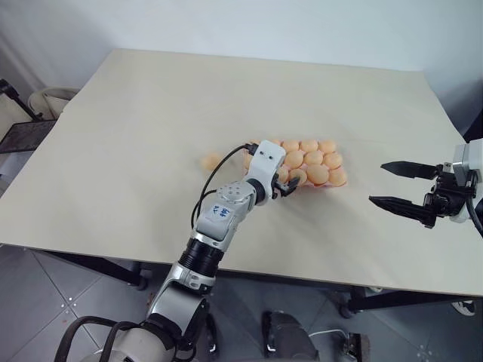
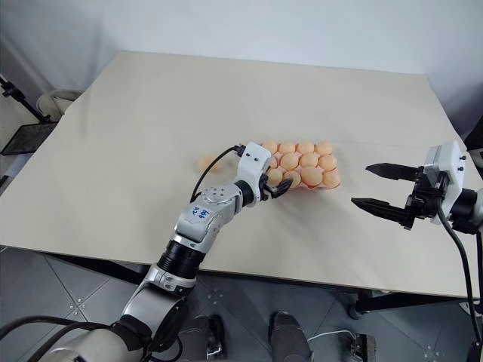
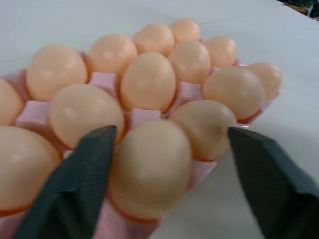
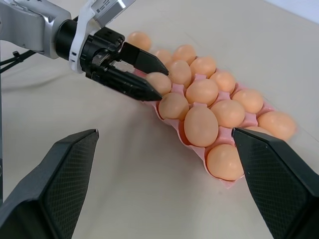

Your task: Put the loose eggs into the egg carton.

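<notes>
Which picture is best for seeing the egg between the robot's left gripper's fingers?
The left wrist view: the egg sits large in its carton cup between the open left gripper. The right wrist view shows it small from the side; in the eye views the gripper mostly hides it.

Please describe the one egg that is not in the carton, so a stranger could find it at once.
On the large beige table lies a low pink moulded egg carton full of eggs. Left of it lies one small pale-orange egg, alone on bare tabletop, in no cup.
</notes>
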Controlling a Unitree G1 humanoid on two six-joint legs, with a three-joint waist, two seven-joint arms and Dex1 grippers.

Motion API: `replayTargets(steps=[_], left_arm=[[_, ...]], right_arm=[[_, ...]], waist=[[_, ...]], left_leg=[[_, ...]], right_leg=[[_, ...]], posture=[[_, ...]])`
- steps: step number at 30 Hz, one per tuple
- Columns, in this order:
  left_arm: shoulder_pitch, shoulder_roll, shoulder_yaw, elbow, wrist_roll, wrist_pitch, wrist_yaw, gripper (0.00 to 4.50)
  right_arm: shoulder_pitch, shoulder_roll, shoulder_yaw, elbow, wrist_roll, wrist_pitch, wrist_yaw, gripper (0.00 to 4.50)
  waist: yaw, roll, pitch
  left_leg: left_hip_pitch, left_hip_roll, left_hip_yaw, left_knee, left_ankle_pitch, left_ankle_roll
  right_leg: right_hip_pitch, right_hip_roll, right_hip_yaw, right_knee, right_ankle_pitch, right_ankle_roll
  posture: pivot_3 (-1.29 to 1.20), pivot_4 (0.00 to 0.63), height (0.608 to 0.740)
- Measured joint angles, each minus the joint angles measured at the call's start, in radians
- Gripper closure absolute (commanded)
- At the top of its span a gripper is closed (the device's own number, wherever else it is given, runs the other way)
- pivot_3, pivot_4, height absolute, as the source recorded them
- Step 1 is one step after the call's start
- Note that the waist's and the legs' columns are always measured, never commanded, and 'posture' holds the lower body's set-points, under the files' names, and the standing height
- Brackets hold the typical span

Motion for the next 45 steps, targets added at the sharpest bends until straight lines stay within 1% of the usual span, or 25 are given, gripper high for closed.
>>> replayTargets(steps=[4, 9, 13, 17, 19, 23, 25, 28, 31, 35, 41, 45], left_arm=[[0.007, 0.004, -0.002, -0.043, 0.001, 0.04, 0.003, 0.01], [0.053, 0.027, 0.026, -0.216, 0.001, 0.097, 0.035, 0.01], [0.154, 0.054, 0.073, -0.401, 0.003, 0.101, 0.08, 0.01], [0.297, 0.099, 0.125, -0.567, 0.002, 0.154, 0.106, 0.01], [0.374, 0.142, 0.153, -0.651, -0.001, 0.182, 0.102, 0.01], [0.501, 0.234, 0.208, -0.756, -0.007, 0.199, 0.071, 0.01], [0.553, 0.269, 0.246, -0.774, -0.007, 0.197, 0.064, 0.01], [0.606, 0.268, 0.31, -0.801, -0.034, 0.2, 0.06, 0.01], [0.618, 0.267, 0.353, -0.825, -0.054, 0.204, 0.06, 0.01], [0.638, 0.27, 0.375, -0.83, -0.073, 0.195, 0.06, 0.01], [0.622, 0.273, 0.418, -0.807, -0.086, 0.155, 0.066, 0.01], [0.529, 0.269, 0.412, -0.672, -0.079, 0.073, 0.081, 0.01]], right_arm=[[-0.001, 0.0, 0.0, 0.0, 0.0, 0.0, -0.006, 0.0], [-0.003, -0.001, 0.0, 0.002, 0.0, 0.0, -0.007, 0.0], [-0.012, -0.004, 0.003, 0.01, 0.001, -0.002, 0.004, 0.0], [-0.053, -0.006, 0.011, 0.053, -0.001, -0.007, 0.029, 0.0], [-0.089, -0.006, 0.033, 0.082, -0.002, -0.018, 0.049, 0.0], [-0.14, -0.005, 0.067, 0.139, -0.014, -0.039, 0.082, 0.0], [-0.159, -0.005, 0.084, 0.169, -0.023, -0.05, 0.094, 0.0], [-0.196, -0.004, 0.113, 0.206, -0.038, -0.058, 0.109, 0.0], [-0.223, -0.002, 0.129, 0.228, -0.046, -0.072, 0.119, 0.0], [-0.242, 0.0, 0.145, 0.259, -0.058, -0.087, 0.129, 0.0], [-0.259, 0.002, 0.163, 0.28, -0.067, -0.093, 0.138, 0.0], [-0.273, 0.013, 0.166, 0.281, -0.07, -0.094, 0.138, 0.0]], waist=[[0.0, 0.0, 0.0], [-0.001, 0.0, 0.0], [-0.001, 0.001, 0.0], [-0.001, 0.001, 0.0], [-0.002, 0.001, 0.0], [-0.003, 0.001, 0.0], [-0.003, 0.001, -0.001], [-0.002, 0.001, -0.001], [-0.002, 0.001, -0.001], [-0.003, 0.002, -0.001], [-0.003, 0.002, -0.001], [-0.001, 0.002, -0.001]], left_leg=[[0.0, 0.0, 0.0, 0.0, 0.0, 0.0], [0.0, 0.001, 0.0, -0.001, 0.0, 0.0], [0.0, 0.001, 0.0, 0.0, 0.001, 0.0], [0.0, 0.001, 0.0, 0.0, 0.001, 0.0], [0.001, 0.001, 0.0, 0.0, 0.0, -0.001], [0.001, 0.001, 0.0, 0.0, -0.002, -0.002], [0.001, 0.001, 0.0, 0.0, -0.002, -0.003], [0.001, 0.001, 0.0, 0.0, -0.002, -0.003], [0.001, 0.0, 0.0, 0.0, -0.003, -0.002], [0.001, 0.0, 0.0, 0.0, -0.003, -0.002], [0.001, 0.0, 0.0, 0.0, -0.003, -0.002], [0.001, 0.0, 0.0, 0.0, -0.003, -0.001]], right_leg=[[0.0, 0.0, 0.0, 0.0, 0.0, 0.0], [0.0, 0.001, 0.0, 0.0, 0.0, 0.0], [0.0, 0.001, 0.0, 0.001, 0.0, 0.0], [0.0, 0.001, 0.0, 0.001, 0.0, 0.0], [0.001, 0.0, 0.001, 0.002, 0.0, 0.0], [0.001, 0.0, 0.0, 0.001, 0.0, 0.0], [0.001, 0.0, 0.0, 0.001, 0.0, -0.001], [0.001, -0.002, 0.0, 0.001, -0.001, -0.002], [0.001, -0.003, 0.0, 0.001, -0.001, -0.002], [0.001, -0.003, 0.0, 0.001, -0.001, -0.002], [0.001, -0.002, 0.0, 0.001, -0.001, -0.002], [0.001, -0.003, 0.0, 0.001, 0.0, -0.002]], posture=[[0.0, 0.15, 0.74], [0.0, 0.15, 0.74], [0.0, 0.15, 0.74], [0.0, 0.15, 0.74], [0.0, 0.15, 0.74], [0.0, 0.15, 0.74], [0.0, 0.15, 0.74], [0.0, 0.15, 0.74], [0.0, 0.15, 0.74], [0.0, 0.15, 0.74], [0.0, 0.15, 0.74], [0.0, 0.15, 0.74]])
